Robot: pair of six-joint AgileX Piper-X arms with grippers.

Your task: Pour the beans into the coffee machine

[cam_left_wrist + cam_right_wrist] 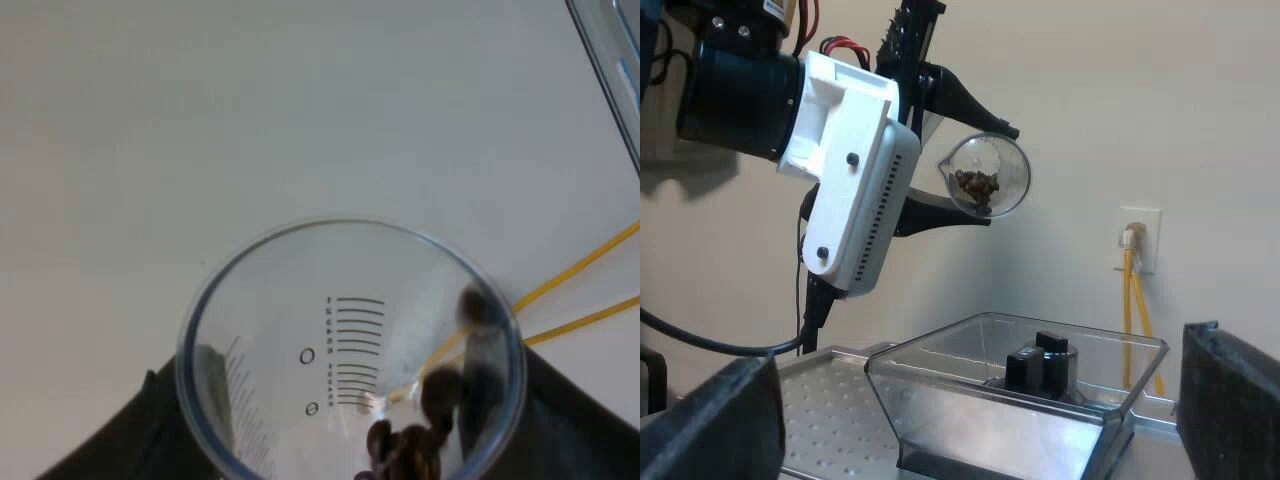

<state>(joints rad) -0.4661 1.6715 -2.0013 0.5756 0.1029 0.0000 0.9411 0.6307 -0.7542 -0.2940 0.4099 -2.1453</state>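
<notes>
Two black fingers of the left gripper (350, 425) clamp the measuring glass (350, 330), one on each side of its wall; a few coffee beans (408, 450) lie inside. The right gripper (970, 410) stands open, nothing between its fingers; the clear bean hopper (940, 395) sits just beyond them, with the tilted glass held higher up.

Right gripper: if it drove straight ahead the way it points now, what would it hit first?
Most likely the clear bean hopper on top of the machine, which sits straight ahead between the open fingers of the right gripper; depth is hard to judge.
</notes>
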